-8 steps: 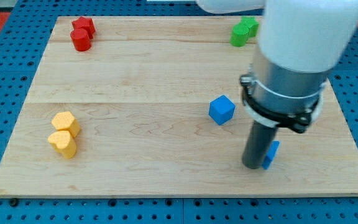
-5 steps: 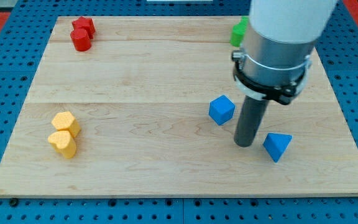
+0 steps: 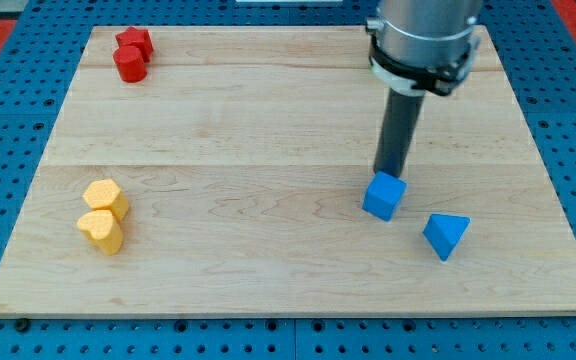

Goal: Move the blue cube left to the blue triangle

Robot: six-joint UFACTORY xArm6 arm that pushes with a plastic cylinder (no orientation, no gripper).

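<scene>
The blue cube (image 3: 384,195) lies on the wooden board (image 3: 218,160), right of centre. The blue triangle (image 3: 446,235) lies a short way to its lower right, with a small gap between them. My tip (image 3: 389,174) stands at the cube's top edge, touching it or nearly so, on the side toward the view's top. The rod rises from there to the arm's grey collar at the view's top.
Two red blocks (image 3: 132,54) sit together at the board's top left. Two yellow blocks (image 3: 103,215) sit together at the lower left. The arm's body stands just left of the board's top right corner.
My tip has swung from beside the blue triangle up and around to the cube's top side. The cube has shifted right and down, closer to the triangle. The green blocks are now hidden.
</scene>
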